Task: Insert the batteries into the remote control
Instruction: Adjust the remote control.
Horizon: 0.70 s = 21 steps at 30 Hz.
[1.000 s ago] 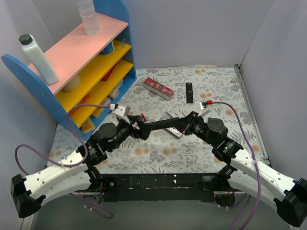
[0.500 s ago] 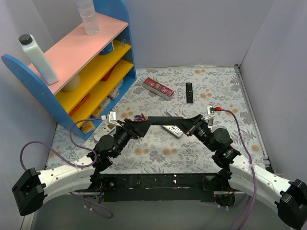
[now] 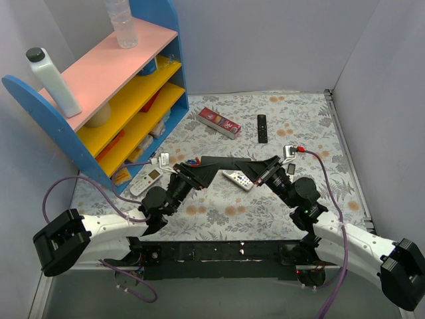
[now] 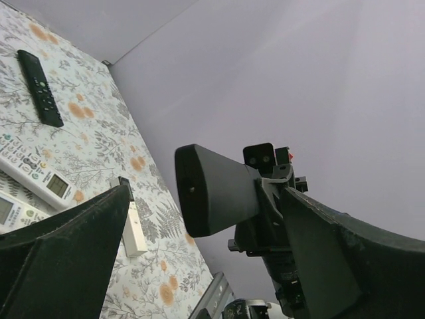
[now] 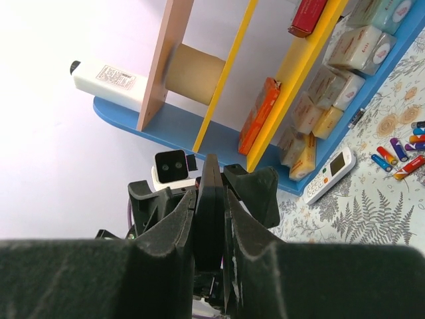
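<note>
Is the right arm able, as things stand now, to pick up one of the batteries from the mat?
Probably not yet. The right gripper is shut on a dark bar, so its fingers are occupied. The batteries lie uncovered on the mat, off to one side.

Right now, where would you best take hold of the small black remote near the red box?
Probably at mid-length, across its narrow width, from straight above: the black remote lies flat, long axis running front to back, both long sides free.

Small red, blue and purple batteries (image 5: pixel 387 155) loose on the floral mat (image 5: pixel 345 212); slim silver-white remote control (image 4: pixel 135 231) flat on it.
</note>
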Tool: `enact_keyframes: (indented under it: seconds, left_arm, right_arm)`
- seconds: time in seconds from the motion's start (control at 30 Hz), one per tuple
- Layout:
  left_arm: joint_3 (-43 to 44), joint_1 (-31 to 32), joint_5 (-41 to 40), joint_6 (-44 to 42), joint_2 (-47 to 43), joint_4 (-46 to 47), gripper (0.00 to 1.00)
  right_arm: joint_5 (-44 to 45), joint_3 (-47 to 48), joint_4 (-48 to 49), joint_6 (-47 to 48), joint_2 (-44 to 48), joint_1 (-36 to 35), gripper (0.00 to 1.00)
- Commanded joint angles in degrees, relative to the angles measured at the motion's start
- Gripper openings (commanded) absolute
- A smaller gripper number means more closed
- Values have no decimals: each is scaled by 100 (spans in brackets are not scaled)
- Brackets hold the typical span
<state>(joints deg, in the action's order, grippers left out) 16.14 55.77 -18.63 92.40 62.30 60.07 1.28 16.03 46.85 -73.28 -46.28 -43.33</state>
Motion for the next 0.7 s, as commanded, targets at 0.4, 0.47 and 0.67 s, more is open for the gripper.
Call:
enact_keyframes:
  seconds: [0.4,0.47,0.67]
  left_arm:
    - [-58,215,-264,-257,318,1718,49]
    - [-120,215,-325,-284,300,1885,45]
    - [-278,215,-562,-302,239,2201,25]
  right_arm:
    - [-22,-206,1168,-143,-443,-167,6]
    - [4,-241,1264,-117,-478,-211,8]
    - [30,-338,1564,-99,-671,-378,18]
